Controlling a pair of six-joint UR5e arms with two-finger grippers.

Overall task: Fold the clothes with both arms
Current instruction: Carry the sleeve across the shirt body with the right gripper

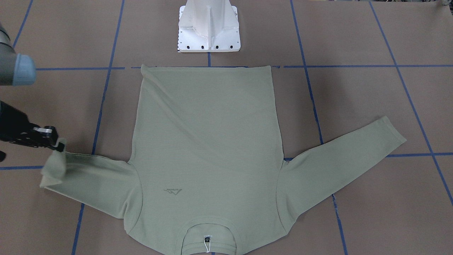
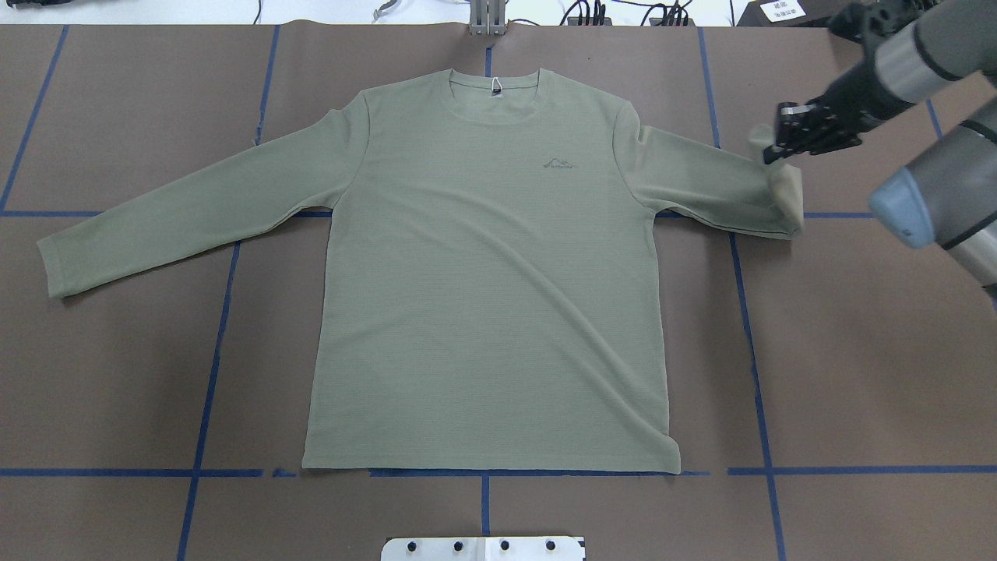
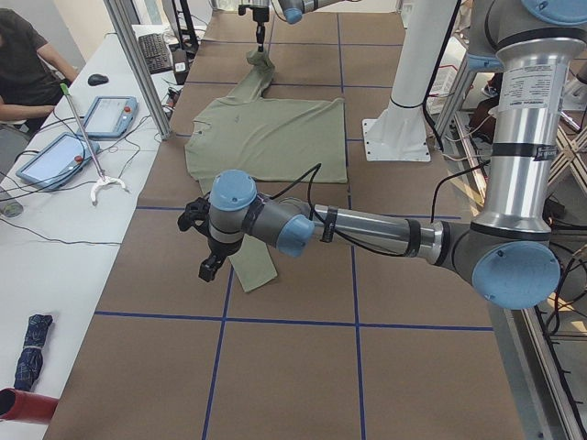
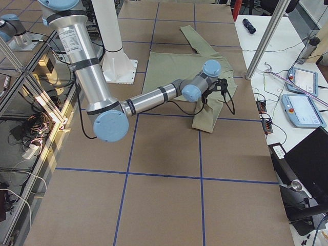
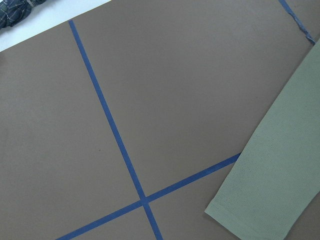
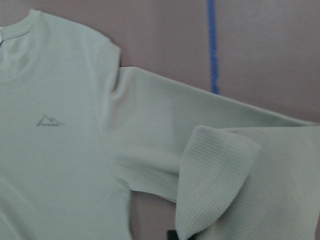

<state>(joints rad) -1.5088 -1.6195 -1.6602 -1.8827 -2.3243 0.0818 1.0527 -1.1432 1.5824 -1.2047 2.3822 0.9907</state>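
Note:
The sage-green shirt (image 2: 483,273) lies flat and face up on the brown table, its collar and hang tag (image 2: 494,84) at the far edge. My right gripper (image 2: 771,152) is shut on that side's sleeve cuff (image 2: 785,187), holding it up and curled back over the sleeve; the right wrist view shows the curled cuff (image 6: 215,180). The other sleeve (image 2: 187,210) stretches out flat. My left gripper (image 3: 209,268) hovers above its cuff (image 5: 270,190); it is wide open.
The white pedestal base (image 1: 208,28) stands by the shirt's hem. Blue tape lines (image 2: 210,366) cross the table. On a side bench (image 3: 55,229) are tablets (image 3: 110,115) and a grabber tool, with a person (image 3: 23,64) seated there. Metal posts (image 3: 138,64) stand at the table's edge.

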